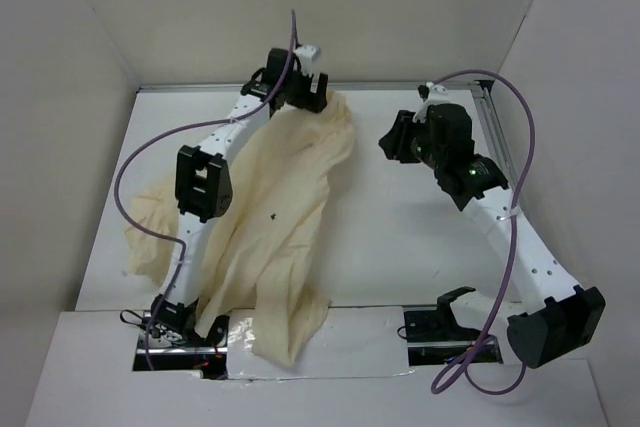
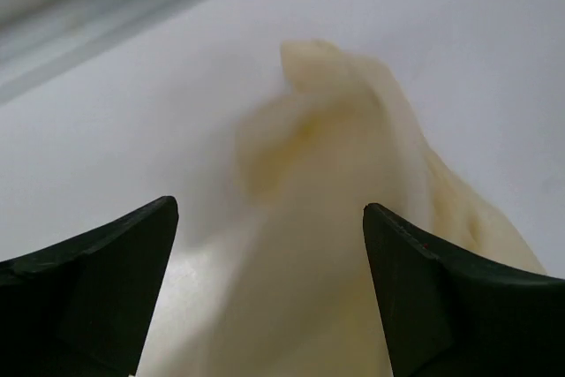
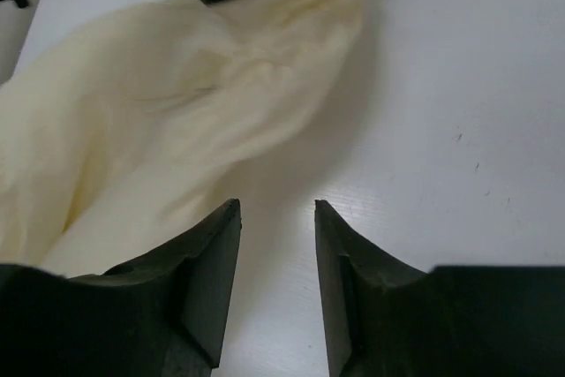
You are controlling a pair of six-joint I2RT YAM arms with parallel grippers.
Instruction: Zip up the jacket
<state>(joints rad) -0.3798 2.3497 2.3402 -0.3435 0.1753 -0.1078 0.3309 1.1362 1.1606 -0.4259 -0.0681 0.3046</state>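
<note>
At the far end of the jacket (image 1: 290, 197), holding the fingers of the left gripper (image 2: 269, 205) wide apart; beside it, holding those of the right gripper (image 3: 277, 209) narrowly parted.

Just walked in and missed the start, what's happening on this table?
Two robot arms are working on a crumpled cream jacket lying on the table. The left gripper is at its far end, fingers spread wide, gripping nothing. The right gripper hangs beside its right edge, fingers slightly apart, empty.
</note>
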